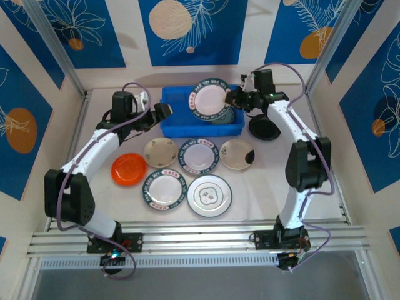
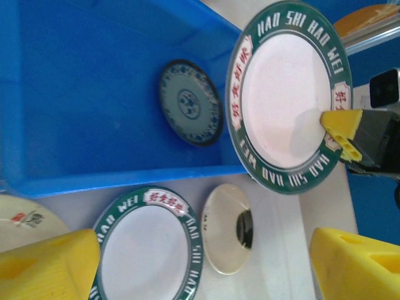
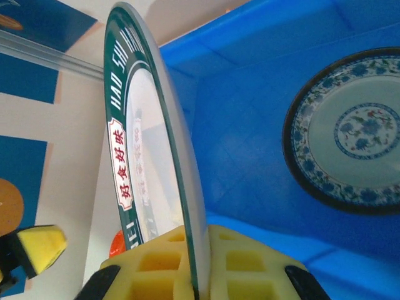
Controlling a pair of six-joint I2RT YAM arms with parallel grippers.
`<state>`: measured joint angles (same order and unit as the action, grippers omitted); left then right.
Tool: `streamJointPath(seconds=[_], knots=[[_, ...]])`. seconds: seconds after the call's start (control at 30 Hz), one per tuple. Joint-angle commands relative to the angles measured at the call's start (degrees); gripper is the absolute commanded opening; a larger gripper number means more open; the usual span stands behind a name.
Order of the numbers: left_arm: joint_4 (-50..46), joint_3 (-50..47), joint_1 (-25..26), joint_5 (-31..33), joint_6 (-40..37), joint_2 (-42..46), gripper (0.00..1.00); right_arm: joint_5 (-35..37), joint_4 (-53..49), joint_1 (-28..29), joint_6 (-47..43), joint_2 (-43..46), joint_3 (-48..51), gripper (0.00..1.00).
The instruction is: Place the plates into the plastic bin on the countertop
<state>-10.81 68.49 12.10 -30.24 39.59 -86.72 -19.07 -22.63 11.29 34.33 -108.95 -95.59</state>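
Note:
My right gripper (image 1: 236,99) is shut on the rim of a white, green-rimmed plate (image 1: 209,99) and holds it tilted on edge above the blue plastic bin (image 1: 181,125). In the right wrist view the yellow pads (image 3: 162,269) clamp the plate's edge (image 3: 150,144). A teal-patterned plate (image 3: 350,131) lies flat on the bin's floor (image 3: 250,94). My left gripper (image 1: 165,112) stands open at the bin's left end, apart from the held plate (image 2: 287,100). Its wide-spread fingertips (image 2: 44,262) have nothing between them. Several more plates lie on the countertop (image 1: 269,187) in front of the bin.
In front of the bin lie an orange plate (image 1: 129,169), a cream plate (image 1: 160,152), two green-rimmed plates (image 1: 199,155) (image 1: 165,188) (image 1: 210,195), a white plate with a thin dark edge and a cream plate with a dark spot (image 1: 237,154). A black plate (image 1: 264,128) sits right of the bin under my right arm. Aluminium rails (image 1: 187,237) frame the counter.

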Motion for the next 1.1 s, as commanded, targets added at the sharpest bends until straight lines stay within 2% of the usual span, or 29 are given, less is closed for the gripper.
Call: streamJointPath(seconds=[0.0, 0.4, 1.07], knots=[[-3.65, -1.25, -0.83, 2.45, -3.76, 1.9, 0.87, -0.13, -3.06, 1.49, -0.69, -4.82, -6.3, 0.0], [0.28, -4.05, -1.83, 0.32, -3.08, -0.14, 0.89, -0.02, -12.55, 6.13, -2.42, -24.4, -29.93, 0.0], [4.74, -7.52, -1.88, -2.13, -0.8, -1.61, 0.87, -0.22, -17.47, 8.31, -0.07, -40.59, -46.41, 0.0]])
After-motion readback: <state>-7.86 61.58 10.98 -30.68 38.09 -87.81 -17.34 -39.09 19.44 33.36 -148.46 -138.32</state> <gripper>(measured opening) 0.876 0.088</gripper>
